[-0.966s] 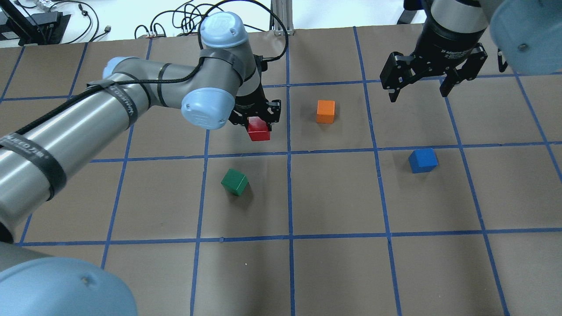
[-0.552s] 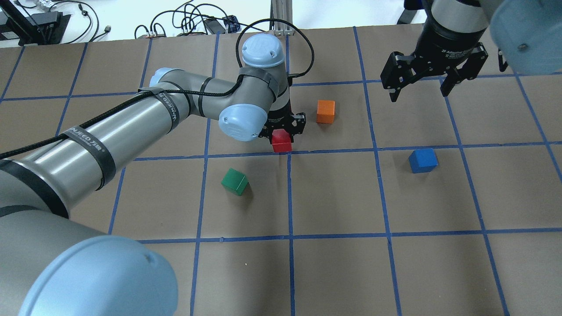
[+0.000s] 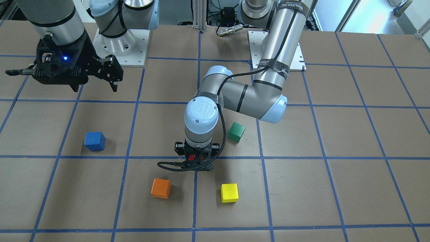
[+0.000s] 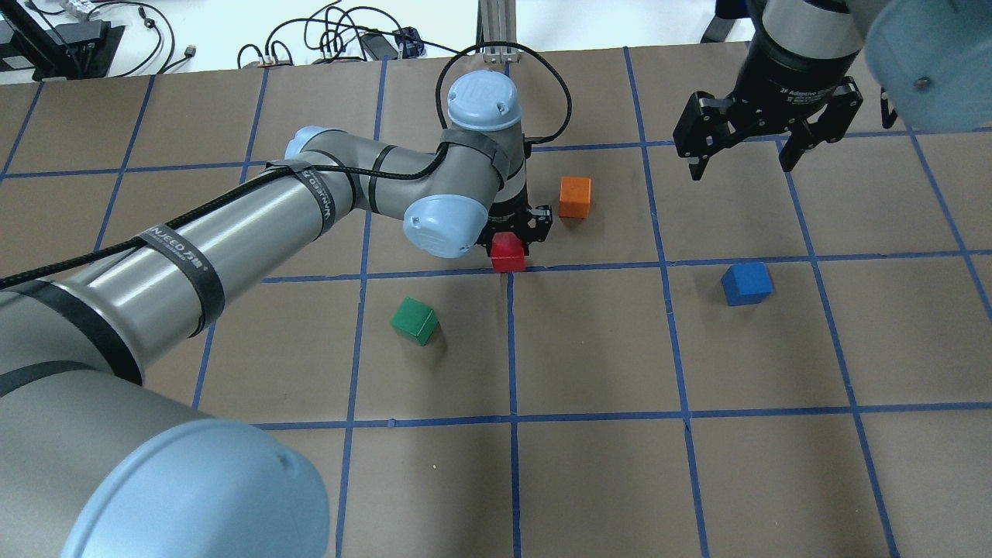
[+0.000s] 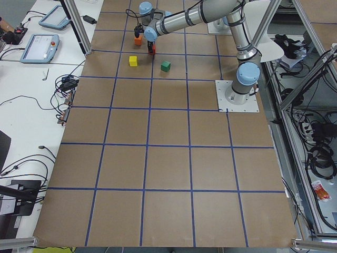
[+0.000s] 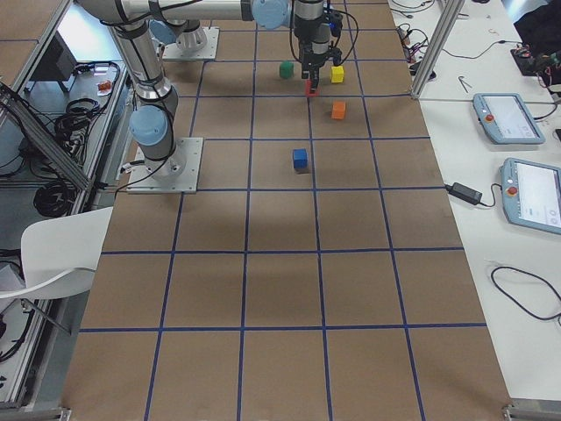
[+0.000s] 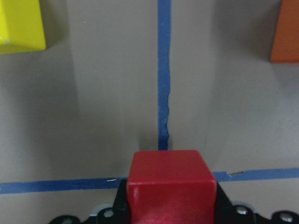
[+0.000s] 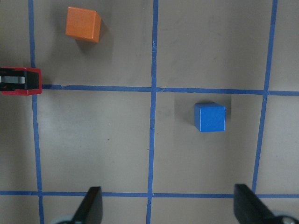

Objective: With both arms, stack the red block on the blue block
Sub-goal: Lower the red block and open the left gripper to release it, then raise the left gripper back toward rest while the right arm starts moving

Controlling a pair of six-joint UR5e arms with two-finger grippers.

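Note:
My left gripper (image 4: 513,236) is shut on the red block (image 4: 508,253) and holds it low over a crossing of blue tape lines near the table's middle. The red block fills the lower part of the left wrist view (image 7: 170,186) and shows between the fingers in the front-facing view (image 3: 191,157). The blue block (image 4: 746,283) sits alone on the table to the right, also seen in the right wrist view (image 8: 210,117). My right gripper (image 4: 740,164) is open and empty, high above the table behind the blue block.
An orange cube (image 4: 574,197) sits just right of and beyond my left gripper. A green cube (image 4: 415,321) lies nearer the robot on the left. A yellow cube (image 3: 229,192) lies beyond the left gripper. Blue tape lines grid the brown table (image 4: 604,349).
My left arm has carried the red block to the right and slightly nearer, towards the tape crossing. The right gripper and the other cubes have not moved.

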